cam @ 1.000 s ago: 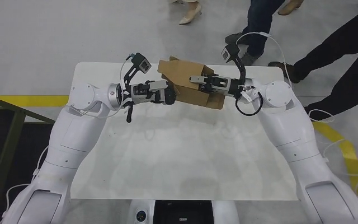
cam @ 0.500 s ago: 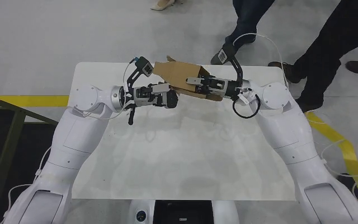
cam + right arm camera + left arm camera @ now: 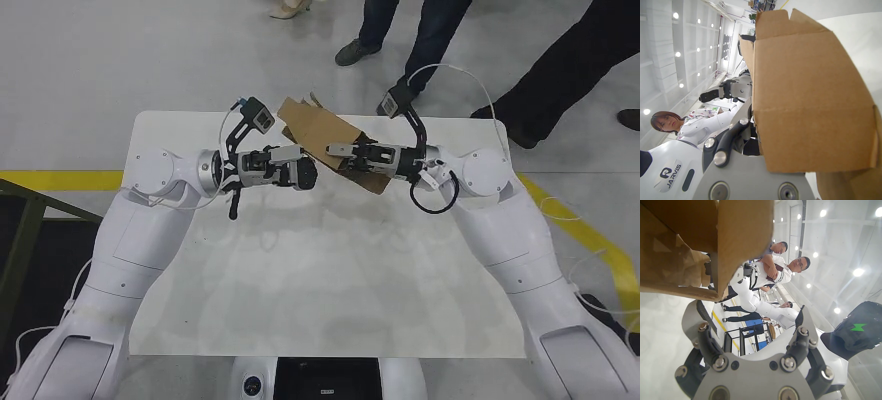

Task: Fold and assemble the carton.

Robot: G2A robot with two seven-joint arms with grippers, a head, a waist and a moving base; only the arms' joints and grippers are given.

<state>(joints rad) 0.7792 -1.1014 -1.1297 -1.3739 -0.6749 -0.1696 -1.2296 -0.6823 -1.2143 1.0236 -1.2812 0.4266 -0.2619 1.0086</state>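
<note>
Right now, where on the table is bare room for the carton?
The table is bare in its middle and near part, between both arms. Crowded at the far edge: the right tool holds the carton, the left tool open beside it.

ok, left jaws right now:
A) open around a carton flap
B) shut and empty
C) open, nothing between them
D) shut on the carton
C: in the left wrist view the left gripper has its jaws spread wide with nothing held between them, and the carton sits beyond their tips.
</note>
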